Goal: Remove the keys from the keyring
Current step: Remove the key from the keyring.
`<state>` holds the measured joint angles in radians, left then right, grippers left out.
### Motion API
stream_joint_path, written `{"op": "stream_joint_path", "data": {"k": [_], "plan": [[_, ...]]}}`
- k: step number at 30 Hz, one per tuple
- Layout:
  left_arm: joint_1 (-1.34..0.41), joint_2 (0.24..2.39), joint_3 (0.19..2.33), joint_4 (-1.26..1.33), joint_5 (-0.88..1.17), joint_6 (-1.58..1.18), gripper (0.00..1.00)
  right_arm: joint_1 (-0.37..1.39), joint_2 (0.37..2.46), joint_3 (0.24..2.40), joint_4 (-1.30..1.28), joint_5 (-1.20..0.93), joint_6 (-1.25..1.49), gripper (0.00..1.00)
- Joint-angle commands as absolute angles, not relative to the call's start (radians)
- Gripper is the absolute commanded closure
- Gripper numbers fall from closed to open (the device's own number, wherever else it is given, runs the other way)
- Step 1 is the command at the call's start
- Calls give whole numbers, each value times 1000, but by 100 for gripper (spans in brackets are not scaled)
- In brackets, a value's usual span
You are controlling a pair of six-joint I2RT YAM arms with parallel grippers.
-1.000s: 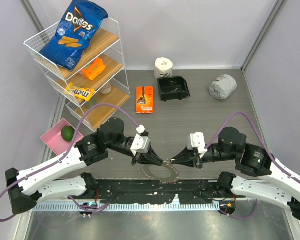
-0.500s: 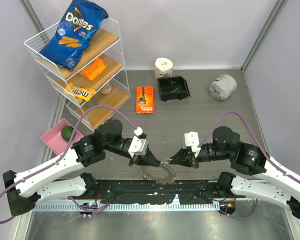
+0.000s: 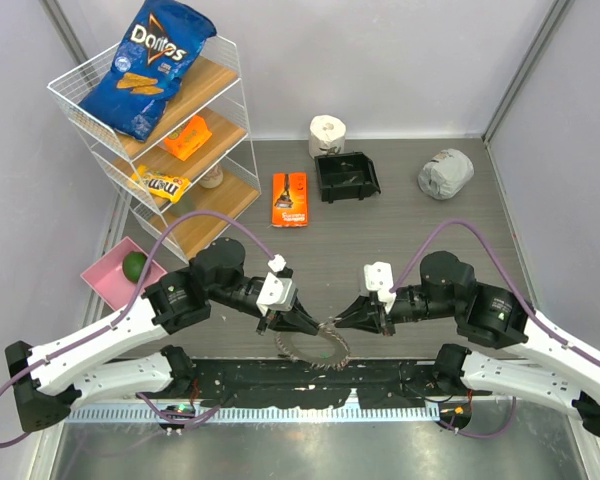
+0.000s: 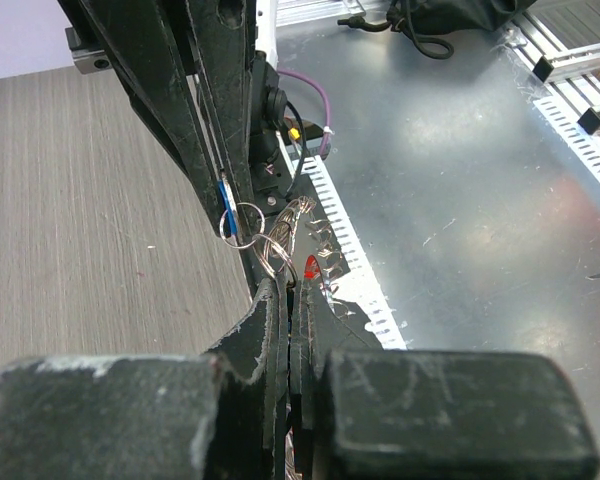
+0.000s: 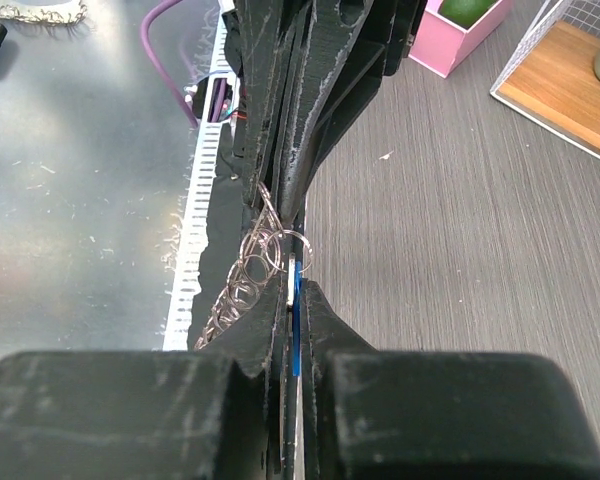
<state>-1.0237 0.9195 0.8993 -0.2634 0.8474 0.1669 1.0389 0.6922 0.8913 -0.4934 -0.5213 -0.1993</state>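
Note:
Low in the top view, just past the near table edge, my two grippers meet tip to tip. The left gripper (image 3: pixel 318 325) (image 4: pixel 292 292) is shut on the keyring (image 3: pixel 315 352), a frilly silver loop hanging below both tips. Small silver rings (image 4: pixel 248 222) and a red key head (image 4: pixel 310 268) show just beyond its fingertips. The right gripper (image 3: pixel 340 322) (image 5: pixel 295 285) is shut on a blue-headed key (image 5: pixel 296 300), edge-on between its fingers. This key joins the small rings (image 5: pixel 272 246) at the left gripper's tip. The other keys are hidden in the fringe.
A wire shelf (image 3: pixel 230 120) at back left holds a Doritos bag (image 3: pixel 150 65), an orange pack (image 3: pixel 188 137) and M&M's (image 3: pixel 160 183). A pink tray (image 3: pixel 105 280) with a lime (image 3: pixel 135 265) sits left. Behind lie an orange packet (image 3: pixel 290 198), black bin (image 3: pixel 346 177), paper roll (image 3: pixel 327 133) and grey bundle (image 3: pixel 445 173).
The right arm has slid left, and both gripper tips with the keyring have shifted slightly left. Both grips have stayed shut.

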Motion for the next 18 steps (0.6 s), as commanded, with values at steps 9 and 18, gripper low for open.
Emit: {"op": "stream_joint_path", "data": {"k": [9,18], "plan": [[-1031,922,937,-261,845,172,100,1040,653,951,-442,-557,-176,95],[-1052,956,951,-307,801,196,100,1042,670,979,-416,-583,-175,95]]}}
